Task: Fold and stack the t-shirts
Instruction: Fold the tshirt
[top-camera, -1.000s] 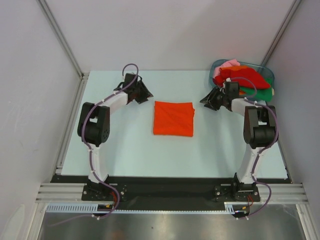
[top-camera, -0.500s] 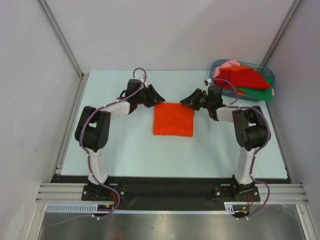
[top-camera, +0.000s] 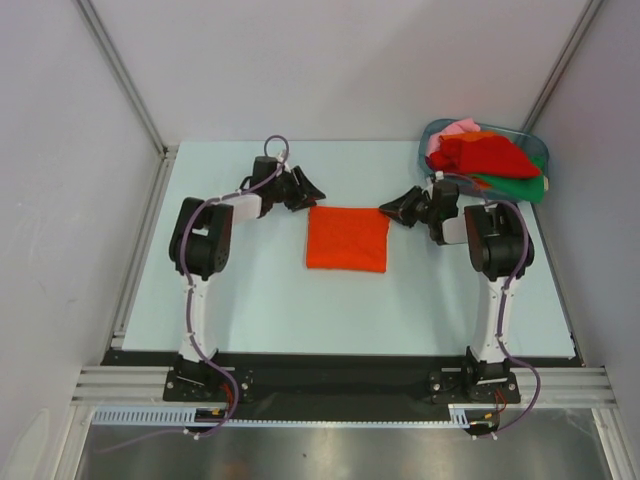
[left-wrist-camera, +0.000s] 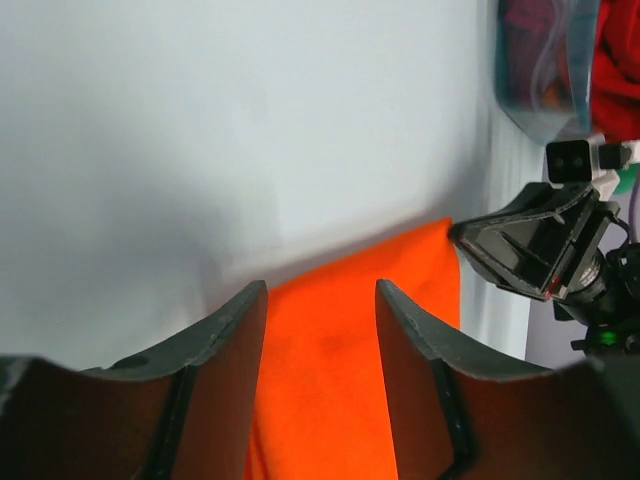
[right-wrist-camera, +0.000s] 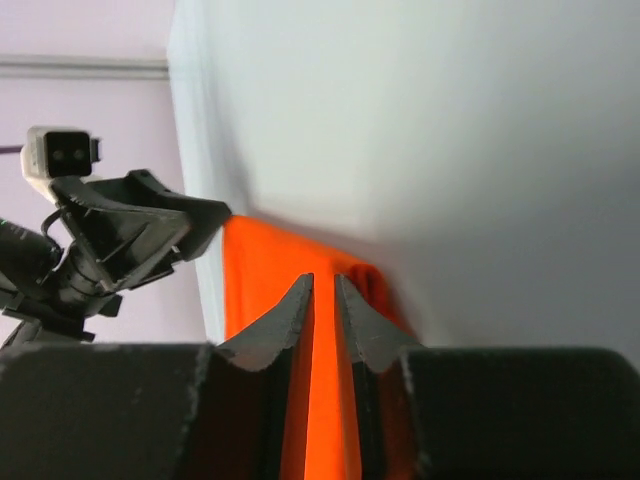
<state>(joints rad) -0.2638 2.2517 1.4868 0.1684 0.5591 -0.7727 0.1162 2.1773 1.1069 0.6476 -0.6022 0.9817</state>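
**Top view.** The orange t-shirt (top-camera: 347, 238) lies folded to a rough square on the table (top-camera: 250, 300). The left gripper (top-camera: 312, 194) sits at the shirt's far left corner and the right gripper (top-camera: 386, 210) at its far right corner. The tub (top-camera: 428, 150), well off to the shirt's far right, holds the other t-shirts: red (top-camera: 485, 152), pink (top-camera: 455, 129) and green (top-camera: 522, 186).

**Left wrist view.** The left fingers (left-wrist-camera: 225, 335) stand moderately apart, straddling the shirt's far edge. Orange cloth shows between them and nothing is clamped.

**Right wrist view.** The right fingers (right-wrist-camera: 285, 315) leave only a thin slit, positioned over the shirt's far right corner. Orange shows through the slit, but this angle does not show whether any cloth is pinched.

**Judgement.** The step in hand looks like taking both far corners to straighten the folded shirt's far edge.
- The left gripper should close before any lift.
- Both grippers should catch every layer at the corner, not the top ply alone.
- An even lift would keep the far edge straight.
- The far edge should lie flat on the table, with a low release so the cloth does not wrinkle.
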